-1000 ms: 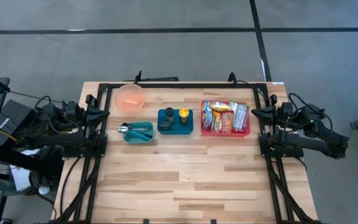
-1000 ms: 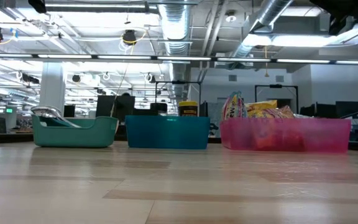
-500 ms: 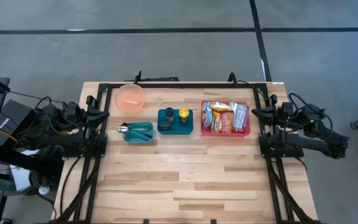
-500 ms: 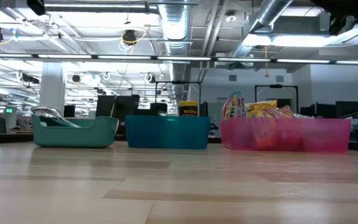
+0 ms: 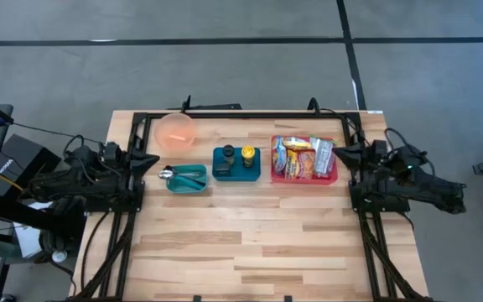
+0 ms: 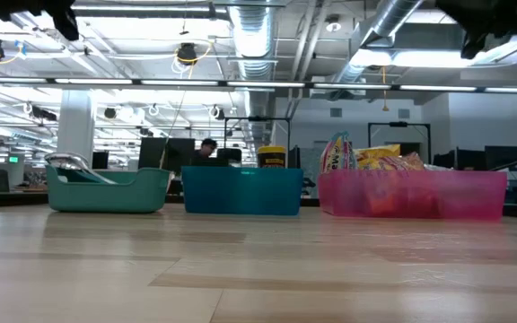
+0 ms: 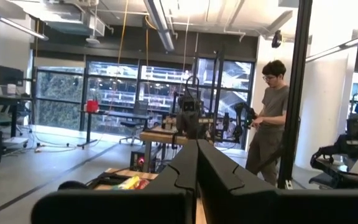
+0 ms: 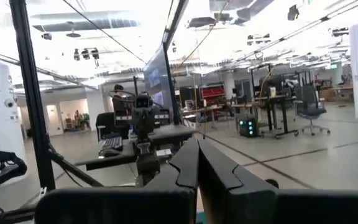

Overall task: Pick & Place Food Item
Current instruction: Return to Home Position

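A pink bin (image 5: 335,178) full of snack packets (image 5: 302,156) stands on the table at the back right. It also shows in the low view (image 6: 411,196). My left gripper (image 5: 155,158) is shut and empty at the table's left edge, level with the teal bin (image 5: 186,179). Its fingers meet in the left wrist view (image 7: 197,158). My right gripper (image 5: 337,152) is shut and empty just right of the pink bin. Its fingers meet in the right wrist view (image 8: 197,155). Both grippers hang above the table.
A teal bin with a spoon (image 6: 108,189), a blue bin (image 5: 236,164) with two small bottles and an orange bowl (image 5: 175,131) stand in the table's far half. Black frame rails (image 5: 124,235) run along both sides. The near half is bare wood. A person stands in the room beyond.
My left gripper has swung toward the table's right, up to the teal bin's side. My right gripper has swung toward the table's left, up to the pink bin's side. Both now show at the top corners of the low view. The bins have stayed put.
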Available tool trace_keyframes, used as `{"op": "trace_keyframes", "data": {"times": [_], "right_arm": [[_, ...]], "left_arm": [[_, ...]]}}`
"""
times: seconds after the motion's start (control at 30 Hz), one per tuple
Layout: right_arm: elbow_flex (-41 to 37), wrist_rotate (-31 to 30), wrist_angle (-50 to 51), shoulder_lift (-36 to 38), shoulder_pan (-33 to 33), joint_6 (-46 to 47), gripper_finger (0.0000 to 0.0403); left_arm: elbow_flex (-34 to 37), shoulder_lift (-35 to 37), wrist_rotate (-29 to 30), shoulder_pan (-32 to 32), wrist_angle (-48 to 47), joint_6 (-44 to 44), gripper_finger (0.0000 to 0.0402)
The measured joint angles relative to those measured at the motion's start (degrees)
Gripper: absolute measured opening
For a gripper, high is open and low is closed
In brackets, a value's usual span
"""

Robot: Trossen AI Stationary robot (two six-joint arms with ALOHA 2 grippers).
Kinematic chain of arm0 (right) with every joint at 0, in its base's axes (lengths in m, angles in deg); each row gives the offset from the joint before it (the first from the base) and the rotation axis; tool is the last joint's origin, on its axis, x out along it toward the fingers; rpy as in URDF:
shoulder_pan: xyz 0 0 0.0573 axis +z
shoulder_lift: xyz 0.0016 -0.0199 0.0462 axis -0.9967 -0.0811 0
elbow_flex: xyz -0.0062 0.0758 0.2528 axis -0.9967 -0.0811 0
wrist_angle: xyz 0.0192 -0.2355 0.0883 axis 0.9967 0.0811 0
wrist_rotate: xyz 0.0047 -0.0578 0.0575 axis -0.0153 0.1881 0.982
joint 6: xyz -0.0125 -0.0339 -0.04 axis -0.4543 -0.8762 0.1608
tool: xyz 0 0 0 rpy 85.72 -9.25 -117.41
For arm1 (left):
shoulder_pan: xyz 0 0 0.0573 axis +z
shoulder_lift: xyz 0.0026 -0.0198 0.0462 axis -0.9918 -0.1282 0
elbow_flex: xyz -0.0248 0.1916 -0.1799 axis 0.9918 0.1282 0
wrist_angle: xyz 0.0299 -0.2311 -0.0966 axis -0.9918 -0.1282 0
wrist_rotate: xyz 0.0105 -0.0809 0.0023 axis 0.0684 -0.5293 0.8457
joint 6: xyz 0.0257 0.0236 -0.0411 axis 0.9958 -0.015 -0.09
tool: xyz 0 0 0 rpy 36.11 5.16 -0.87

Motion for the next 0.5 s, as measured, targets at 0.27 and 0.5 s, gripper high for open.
{"op": "trace_keyframes", "data": {"times": [0.27, 0.5], "right_arm": [[-5.06, 0.13, -4.26, 0.00, 0.00, 1.58, 0.0000], [-8.09, 0.07, -6.40, -0.04, 0.00, 2.63, 0.0000]], "left_arm": [[2.52, 0.02, 0.02, 0.00, 1.00, -0.17, 0.0000], [7.76, -0.05, 0.20, 0.01, 6.67, -0.19, 0.0000]]}}
